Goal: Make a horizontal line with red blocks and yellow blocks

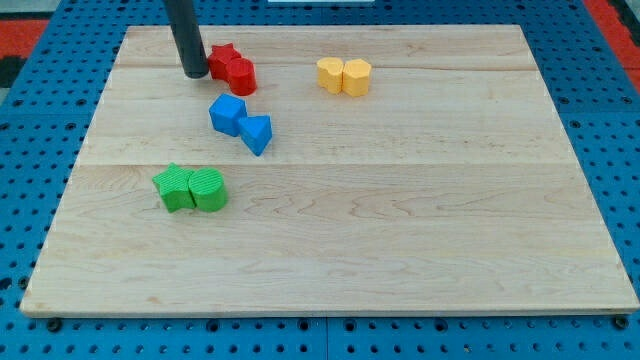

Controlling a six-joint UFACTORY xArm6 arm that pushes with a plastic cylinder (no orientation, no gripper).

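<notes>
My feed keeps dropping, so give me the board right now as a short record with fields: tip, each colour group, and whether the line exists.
tip: my tip at the view's top left, just left of the red blocks
red blocks: red star and a second red block, touching
yellow blocks: two side by side, right of the reds, apart from them
blue blocks: two below the reds
green blocks: two lower left
board: wooden board
line: not yet joined
</notes>
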